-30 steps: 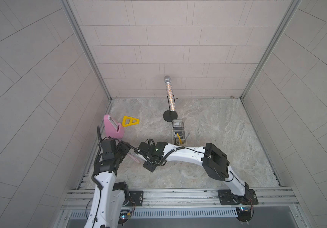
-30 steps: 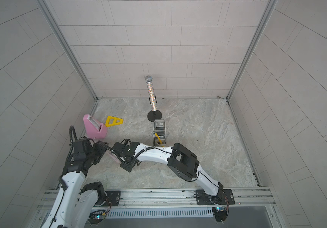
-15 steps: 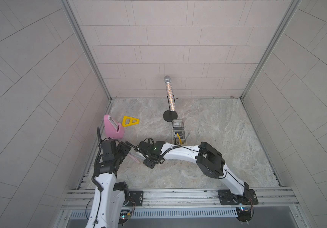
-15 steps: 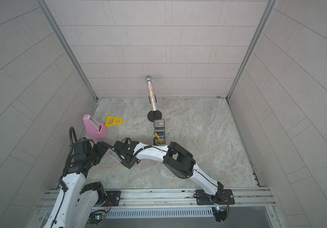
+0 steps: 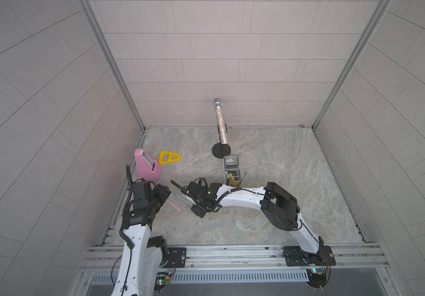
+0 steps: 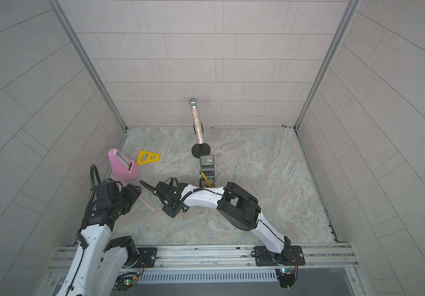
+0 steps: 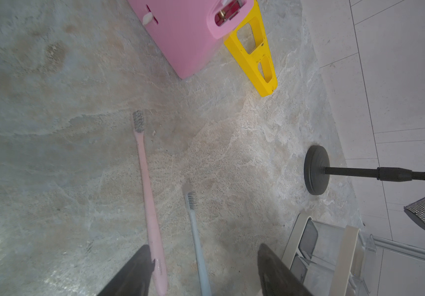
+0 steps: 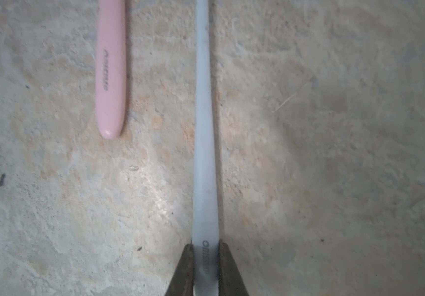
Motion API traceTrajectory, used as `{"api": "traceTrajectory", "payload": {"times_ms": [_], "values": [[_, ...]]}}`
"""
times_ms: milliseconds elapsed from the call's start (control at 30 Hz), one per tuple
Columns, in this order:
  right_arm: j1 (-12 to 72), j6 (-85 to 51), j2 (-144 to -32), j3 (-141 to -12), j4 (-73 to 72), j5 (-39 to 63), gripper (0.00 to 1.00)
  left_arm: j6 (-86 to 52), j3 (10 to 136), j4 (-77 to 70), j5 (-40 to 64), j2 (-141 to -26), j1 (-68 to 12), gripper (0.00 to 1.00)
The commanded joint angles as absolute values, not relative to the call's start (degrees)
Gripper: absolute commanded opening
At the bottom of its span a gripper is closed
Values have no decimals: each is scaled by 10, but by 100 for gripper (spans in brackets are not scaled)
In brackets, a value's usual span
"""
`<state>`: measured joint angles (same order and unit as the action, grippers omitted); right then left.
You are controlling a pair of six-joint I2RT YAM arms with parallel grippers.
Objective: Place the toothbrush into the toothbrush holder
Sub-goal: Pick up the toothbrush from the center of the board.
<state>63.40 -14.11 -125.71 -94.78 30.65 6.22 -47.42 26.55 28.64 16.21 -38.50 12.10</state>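
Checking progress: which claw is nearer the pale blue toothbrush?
Right. The right claw clamps the pale blue toothbrush by its handle; the left claw hangs open nearby, empty.

The pale blue plastic toothbrush (image 8: 204,153) and the pink plastic toothbrush (image 7: 148,194) both have grey bristles; the slotted plastic toothbrush holder (image 7: 344,256) is cream-white, the tabletop (image 7: 52,153) mottled grey-beige marble.

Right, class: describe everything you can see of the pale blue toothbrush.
The pale blue toothbrush is slim and looks like smooth plastic, with a small head of grey bristles and dark lettering on its broader handle end. It appears to lie flat on the marbled table, alongside the pink toothbrush without touching it. The right gripper is shut on its handle end.
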Motion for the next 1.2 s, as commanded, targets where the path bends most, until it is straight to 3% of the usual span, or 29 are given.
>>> {"api": "traceTrajectory", "payload": {"times_ms": [0, 533, 1167], "values": [[627, -169, -1222, -915, 310, 62, 10, -461, 272, 293, 178, -380, 124, 69], [611, -252, -1109, -836, 218, 154, 10, -508, 244, 188, 269, -415, 91, 82], [642, -263, -1065, -818, 207, 158, 10, -532, 227, 80, 224, -520, -2, 79]]}}
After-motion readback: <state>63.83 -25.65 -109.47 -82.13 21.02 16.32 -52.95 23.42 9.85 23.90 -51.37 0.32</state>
